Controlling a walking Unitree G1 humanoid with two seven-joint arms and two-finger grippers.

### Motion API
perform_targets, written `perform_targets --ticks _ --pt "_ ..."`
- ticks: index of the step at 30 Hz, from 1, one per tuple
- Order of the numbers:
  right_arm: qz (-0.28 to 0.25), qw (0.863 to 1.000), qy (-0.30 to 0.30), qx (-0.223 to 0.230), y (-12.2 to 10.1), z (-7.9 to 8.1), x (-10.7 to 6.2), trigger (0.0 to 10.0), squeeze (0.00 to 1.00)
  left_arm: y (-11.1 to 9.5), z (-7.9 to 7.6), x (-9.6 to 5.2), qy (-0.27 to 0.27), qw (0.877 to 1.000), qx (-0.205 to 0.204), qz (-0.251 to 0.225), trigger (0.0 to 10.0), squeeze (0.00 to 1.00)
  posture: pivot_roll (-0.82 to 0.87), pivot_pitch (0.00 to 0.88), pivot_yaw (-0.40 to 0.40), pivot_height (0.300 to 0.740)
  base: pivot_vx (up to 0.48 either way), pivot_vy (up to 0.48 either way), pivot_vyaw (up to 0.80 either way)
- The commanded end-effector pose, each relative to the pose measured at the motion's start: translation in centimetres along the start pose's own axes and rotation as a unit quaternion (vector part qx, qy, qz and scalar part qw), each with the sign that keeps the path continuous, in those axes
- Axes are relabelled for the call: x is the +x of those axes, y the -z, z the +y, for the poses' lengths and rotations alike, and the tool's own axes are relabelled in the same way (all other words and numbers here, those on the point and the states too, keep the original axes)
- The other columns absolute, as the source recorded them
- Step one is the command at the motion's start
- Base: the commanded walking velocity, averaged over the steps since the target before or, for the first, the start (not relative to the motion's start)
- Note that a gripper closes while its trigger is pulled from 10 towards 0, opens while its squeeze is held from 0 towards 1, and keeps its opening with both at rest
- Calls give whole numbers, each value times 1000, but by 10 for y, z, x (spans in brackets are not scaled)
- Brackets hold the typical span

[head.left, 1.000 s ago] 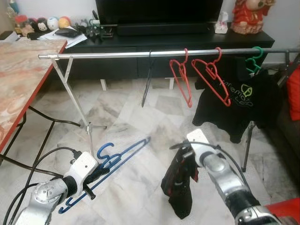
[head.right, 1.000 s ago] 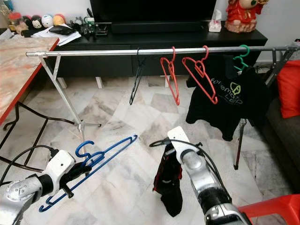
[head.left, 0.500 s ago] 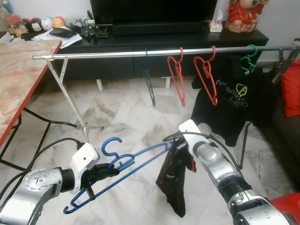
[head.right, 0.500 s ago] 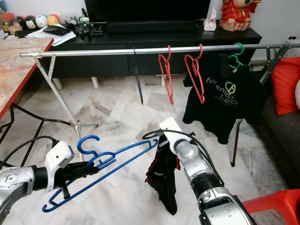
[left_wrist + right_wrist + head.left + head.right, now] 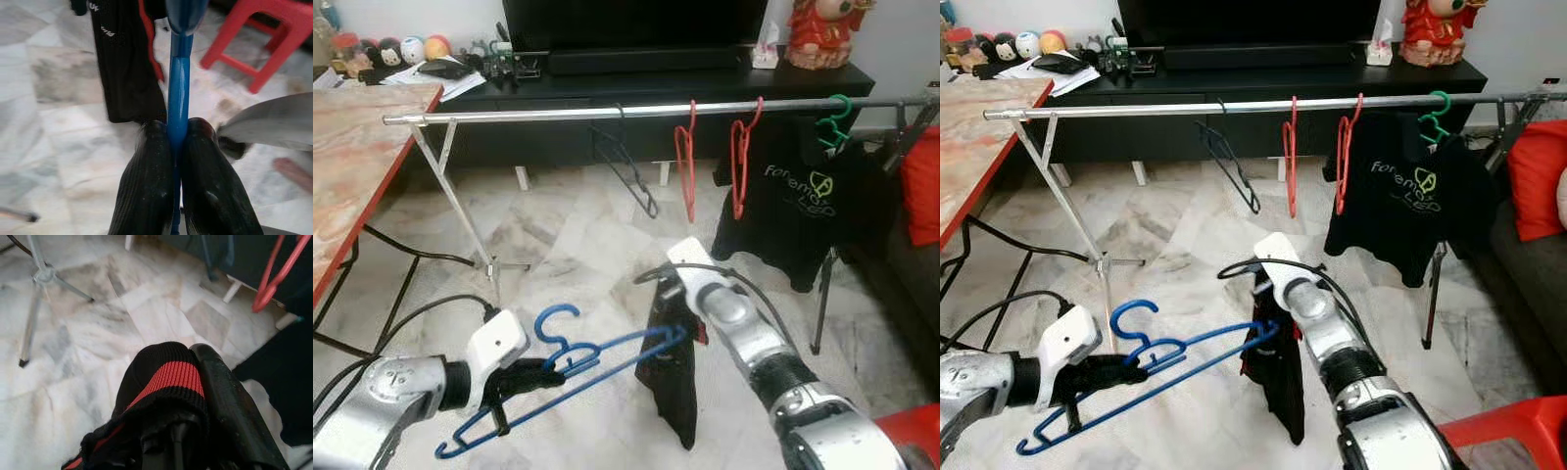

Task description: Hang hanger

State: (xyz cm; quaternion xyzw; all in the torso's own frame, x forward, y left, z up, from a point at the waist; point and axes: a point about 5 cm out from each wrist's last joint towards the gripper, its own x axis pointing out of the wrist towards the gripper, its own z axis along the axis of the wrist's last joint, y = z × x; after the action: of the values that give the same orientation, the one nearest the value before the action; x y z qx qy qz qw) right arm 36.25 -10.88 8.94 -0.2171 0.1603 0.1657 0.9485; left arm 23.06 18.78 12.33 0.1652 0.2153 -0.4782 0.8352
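Blue hanger (image 5: 570,367), clamped in the left gripper (image 5: 177,147), has been brought against the black garment (image 5: 673,367) pinched by the right gripper (image 5: 195,396); threading seems next.

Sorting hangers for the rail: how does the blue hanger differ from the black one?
The blue hanger is clamped between the left gripper's fingers, low over the floor; the black hanger hangs empty on the rail. Blue is thick, and so is black. Neither carries clothing.
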Motion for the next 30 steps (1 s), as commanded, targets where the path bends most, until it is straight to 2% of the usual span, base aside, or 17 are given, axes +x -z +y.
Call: perform_targets --ticks 1,7,10,17,27,30 --pt "-32 999 -1 1 -20 -2 1 10000 0 5 4 4 -26 1000 4 11 10000 0 -50 39 13 740 0 0 0" --pt "-41 999 -15 -3 -25 7 0 10000 0 6 8 12 -47 999 8 7 10000 0 -55 49 12 740 0 0 0" --pt "-43 999 -20 2 -25 10 -1 10000 0 4 15 15 -80 997 9 -1 10000 0 -49 50 12 740 0 0 0" --pt "-46 998 -36 15 -28 15 -5 10000 0 9 20 22 -115 993 -4 -8 10000 0 -54 57 7 740 0 0 0" --pt "-44 998 -50 17 -24 21 -18 10000 0 13 27 28 -149 989 1 -3 10000 0 -67 70 8 740 0 0 0" --pt "-43 997 -56 20 -23 23 -21 10000 0 15 25 30 -131 991 -6 -5 10000 0 -71 77 6 740 0 0 0"
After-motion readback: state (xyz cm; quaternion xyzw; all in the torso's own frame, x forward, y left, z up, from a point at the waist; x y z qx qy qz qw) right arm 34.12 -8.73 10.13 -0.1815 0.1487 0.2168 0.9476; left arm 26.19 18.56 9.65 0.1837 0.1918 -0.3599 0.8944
